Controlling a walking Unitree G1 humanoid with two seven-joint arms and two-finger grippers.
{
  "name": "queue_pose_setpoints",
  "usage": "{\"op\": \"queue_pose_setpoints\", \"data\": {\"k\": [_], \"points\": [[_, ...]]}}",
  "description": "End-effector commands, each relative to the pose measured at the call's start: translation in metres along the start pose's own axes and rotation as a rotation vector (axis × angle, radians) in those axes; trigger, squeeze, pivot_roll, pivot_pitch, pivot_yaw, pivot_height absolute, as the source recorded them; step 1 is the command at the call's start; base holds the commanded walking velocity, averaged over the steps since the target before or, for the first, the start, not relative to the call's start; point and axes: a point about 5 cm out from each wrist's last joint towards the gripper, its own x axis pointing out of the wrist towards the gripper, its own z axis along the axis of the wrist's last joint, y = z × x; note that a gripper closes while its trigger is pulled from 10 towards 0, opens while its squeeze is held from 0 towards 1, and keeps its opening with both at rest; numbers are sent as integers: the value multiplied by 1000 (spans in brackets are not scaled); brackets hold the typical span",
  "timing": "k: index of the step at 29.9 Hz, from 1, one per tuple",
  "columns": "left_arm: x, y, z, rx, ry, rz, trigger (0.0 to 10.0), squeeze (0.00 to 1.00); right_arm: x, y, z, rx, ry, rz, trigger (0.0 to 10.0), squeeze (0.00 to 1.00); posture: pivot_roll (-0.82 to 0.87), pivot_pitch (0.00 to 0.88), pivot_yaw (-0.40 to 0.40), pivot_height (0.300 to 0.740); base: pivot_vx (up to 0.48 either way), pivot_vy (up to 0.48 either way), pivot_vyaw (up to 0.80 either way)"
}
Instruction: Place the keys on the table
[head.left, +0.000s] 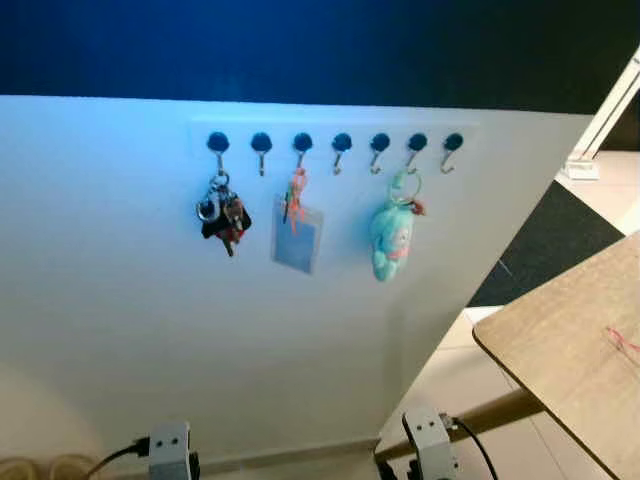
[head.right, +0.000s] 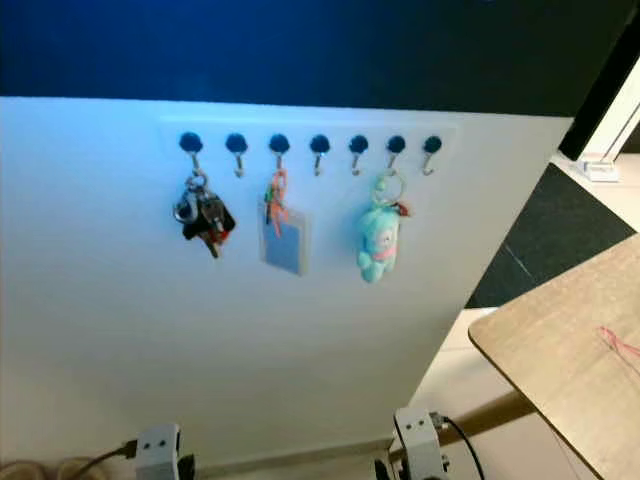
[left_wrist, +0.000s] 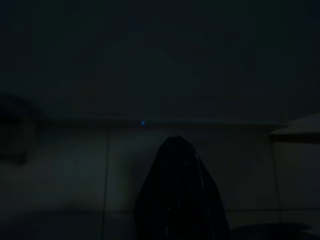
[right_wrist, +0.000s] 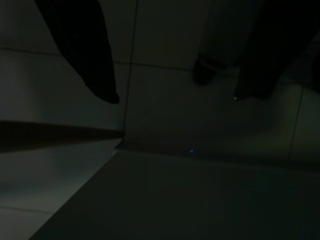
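A bunch of keys (head.left: 222, 217) with black and red fobs hangs on the leftmost of several blue hooks on a white panel (head.left: 120, 300). The wooden table (head.left: 560, 340) stands to the right, its rounded corner nearest the panel. Both arms hang low below the hooks: the left arm (head.left: 170, 450) and the right arm (head.left: 430, 445). In the dark left wrist view my left gripper (left_wrist: 176, 140) appears as one black mass, fingers together, over floor tiles. My right gripper (right_wrist: 175, 95) is open above the tiles, holding nothing.
A blue card holder (head.left: 297, 238) on an orange strap and a turquoise plush toy (head.left: 391, 240) hang on other hooks. A thin pink string (head.left: 620, 342) lies on the table. A black mat (head.left: 560, 240) covers the floor beyond the panel's right edge.
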Motion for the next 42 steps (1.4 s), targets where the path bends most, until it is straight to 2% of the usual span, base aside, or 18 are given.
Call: {"op": "queue_pose_setpoints", "data": {"k": [1, 7, 11, 14, 21, 22, 23, 25, 26, 29, 31, 33, 35, 37, 39, 41, 42], "points": [[-1, 0, -4, -21, 11, 14, 10000, 0, -1, 0, -4, -3, 17, 4, 10000, 0, 47, 72, -93, 740, 0, 0, 0], [0, 2, -4, -12, 29, 34, 10000, 0, 0, -1, -2, -10, 15, 8, 10000, 0, 46, 74, -94, 740, 0, 0, 0], [1, 1, -3, 15, 40, 23, 10000, 0, 0, -2, -1, -12, 16, 8, 10000, 0, 46, 72, -94, 740, 0, -480, 0], [1, 0, -2, 9, 26, 25, 10000, 0, 0, -2, -1, -14, 17, 7, 10000, 0, 45, 71, -93, 740, 0, -480, 0], [0, 4, -1, -8, 8, 33, 10000, 0, 0, -5, 2, -25, -7, -5, 10000, 0, 46, 70, -92, 740, 0, 0, 0], [0, 5, -1, -7, 3, 32, 10000, 0, 0, -5, 7, -42, -45, -5, 10000, 0, 46, 71, -91, 740, 0, 0, 0], [-1, 6, 2, -6, -23, 26, 10000, 0, 0, -7, 20, -95, -136, -16, 10000, 0, 48, 73, -90, 740, 0, 0, 0], [-1, 6, 3, -6, -34, 23, 10000, 0, 0, -8, 25, -110, -167, -20, 10000, 0, 48, 73, -90, 740, 0, 0, 0], [0, 2, 13, 36, -105, -25, 10000, 0, -1, -10, 42, -153, -287, -35, 10000, 0, 48, 74, -89, 740, 0, 0, 0], [-1, -9, 27, 125, -214, -134, 10000, 0, -8, -14, 66, -226, -470, -55, 10000, 0, 50, 78, -86, 740, 0, 0, 0], [-3, -16, 36, 196, -276, -219, 10000, 0, -18, -14, 86, -315, -630, -48, 10000, 0, 51, 80, -83, 740, 0, 0, 0], [-11, -26, 48, 311, -397, -340, 10000, 0, -31, -15, 105, -388, -786, -58, 10000, 0, 48, 84, -79, 740, 0, 0, 0], [-21, -35, 57, 405, -492, -476, 10000, 0, -46, -20, 121, -390, -913, -97, 10000, 0, 45, 87, -76, 740, 0, 0, 0], [-28, -39, 66, 435, -560, -534, 10000, 0, -57, -23, 131, -377, -993, -123, 10000, 0, 45, 87, -76, 740, 0, 0, 0], [-37, -42, 89, 389, -683, -543, 10000, 0, -73, -23, 145, -336, -1092, -139, 10000, 0, 37, 96, -67, 740, 0, 0, 0], [-39, -42, 93, 381, -702, -544, 10000, 0, -75, -23, 147, -329, -1106, -139, 10000, 0, 37, 96, -67, 740, 0, 0, 0], [-44, -46, 105, 383, -761, -558, 10000, 0, -82, -17, 153, -306, -1159, -117, 10000, 333, 36, 97, -65, 740, 0, 0, 0]]}}
